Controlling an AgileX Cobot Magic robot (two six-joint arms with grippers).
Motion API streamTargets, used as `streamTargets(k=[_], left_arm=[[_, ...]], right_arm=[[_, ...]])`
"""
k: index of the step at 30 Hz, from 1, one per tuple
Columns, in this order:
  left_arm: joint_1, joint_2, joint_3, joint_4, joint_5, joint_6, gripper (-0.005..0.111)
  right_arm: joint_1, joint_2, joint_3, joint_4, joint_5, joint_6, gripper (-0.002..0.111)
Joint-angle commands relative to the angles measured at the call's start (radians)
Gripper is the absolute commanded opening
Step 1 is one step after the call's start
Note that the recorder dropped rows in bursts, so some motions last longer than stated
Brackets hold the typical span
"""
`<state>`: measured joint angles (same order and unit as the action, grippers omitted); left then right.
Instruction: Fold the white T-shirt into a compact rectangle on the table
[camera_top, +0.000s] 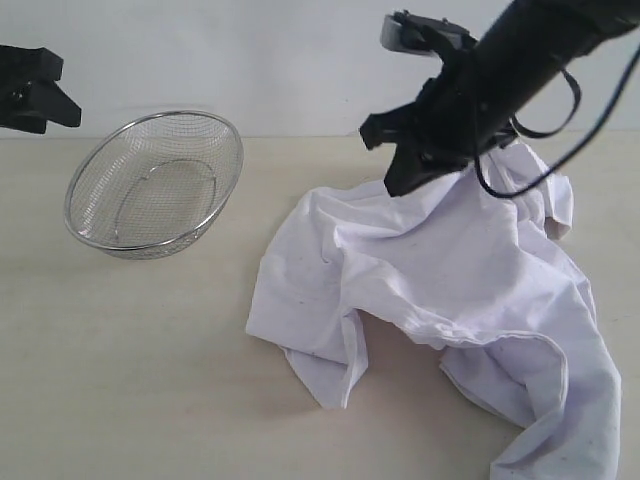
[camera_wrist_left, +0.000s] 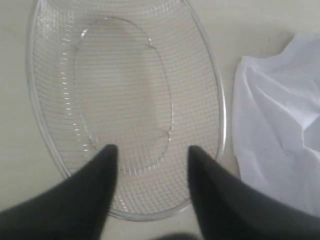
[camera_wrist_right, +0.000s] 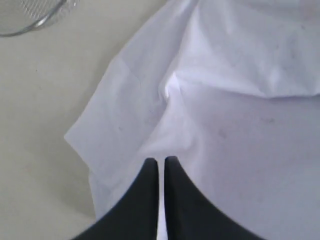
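T-shirt (camera_top: 430, 270) lies crumpled on the right, below the shut, empty right gripper (camera_wrist_right: 161, 161); left gripper (camera_wrist_left: 152, 150) gapes empty near bowl (camera_top: 150, 185).

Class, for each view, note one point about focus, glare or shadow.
Exterior view: even light, soft shadow on the table under the white T-shirt. Left wrist view: left fingers blurred, wire-mesh bowl sharp with rim glints. Right wrist view: right fingers soft-edged, cloth washed out at its crease.
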<state>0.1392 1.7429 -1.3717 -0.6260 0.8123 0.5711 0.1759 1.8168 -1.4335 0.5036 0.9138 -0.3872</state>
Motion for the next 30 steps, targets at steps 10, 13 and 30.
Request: streamTargets(k=[10,13,30], left_arm=[[0.020,0.333,-0.321,0.198,0.059,-0.186,0.052],[0.014,0.377,-0.327,0.198,0.051,-0.186,0.052],[0.012,0.490,-0.327,0.198,-0.027,-0.183,0.041]], right_arm=[[-0.004,-0.482,0.363,0.030,-0.124,-0.060,0.000],[-0.004,-0.529,0.363,0.032,-0.117,-0.060,0.000],[-0.004,-0.538,0.363,0.067,-0.103,-0.060,0.000]])
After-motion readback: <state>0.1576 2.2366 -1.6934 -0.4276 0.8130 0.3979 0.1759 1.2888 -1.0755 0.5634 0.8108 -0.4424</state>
